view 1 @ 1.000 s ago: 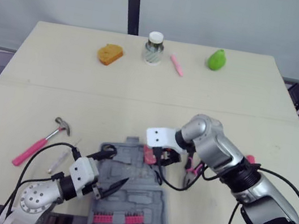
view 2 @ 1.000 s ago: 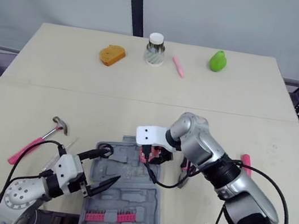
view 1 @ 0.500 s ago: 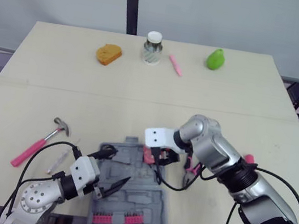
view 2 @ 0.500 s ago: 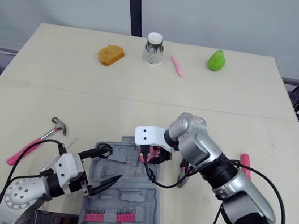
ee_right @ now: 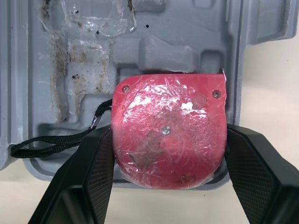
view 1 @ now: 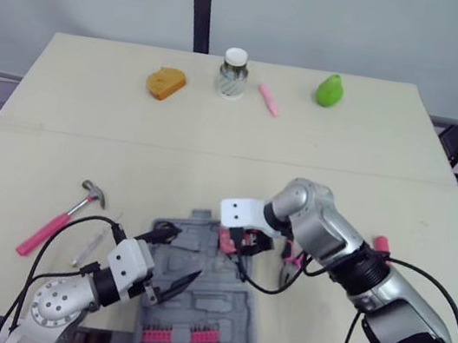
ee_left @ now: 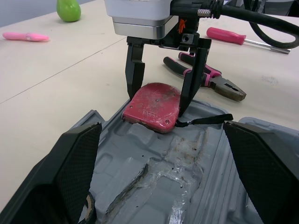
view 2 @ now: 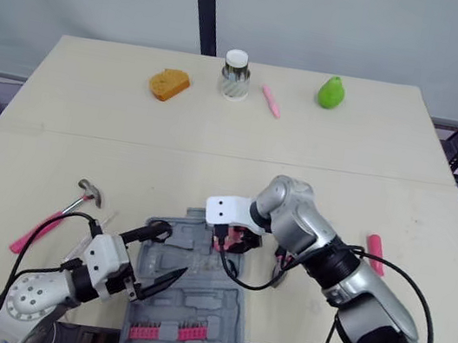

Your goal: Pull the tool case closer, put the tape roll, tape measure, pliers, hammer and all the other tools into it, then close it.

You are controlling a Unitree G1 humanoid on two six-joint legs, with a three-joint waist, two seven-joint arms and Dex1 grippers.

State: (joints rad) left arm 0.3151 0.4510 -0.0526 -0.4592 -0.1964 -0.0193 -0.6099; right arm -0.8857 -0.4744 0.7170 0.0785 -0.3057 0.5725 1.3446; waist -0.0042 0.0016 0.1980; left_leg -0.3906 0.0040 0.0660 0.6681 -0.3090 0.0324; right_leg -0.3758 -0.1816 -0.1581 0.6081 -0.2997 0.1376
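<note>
Where the beige table (view 1: 216, 143) reaches its near edge, the grey tool case (view 1: 215, 306) lies open. The right gripper (view 1: 239, 242) is clamped on both sides of the red tape measure (ee_right: 168, 135), which sits at the case's far right corner; the embossed marking on its rim is too small to read. The left gripper (view 1: 185, 252) hovers wide open and empty over the case's left side, the hammer (view 1: 63, 216) lies further left, and the pliers (ee_left: 210, 79) lie just right of the case.

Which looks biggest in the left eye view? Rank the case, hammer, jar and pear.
1. case
2. hammer
3. jar
4. pear; jar and pear stand farthest from the camera, so may look smaller.
</note>
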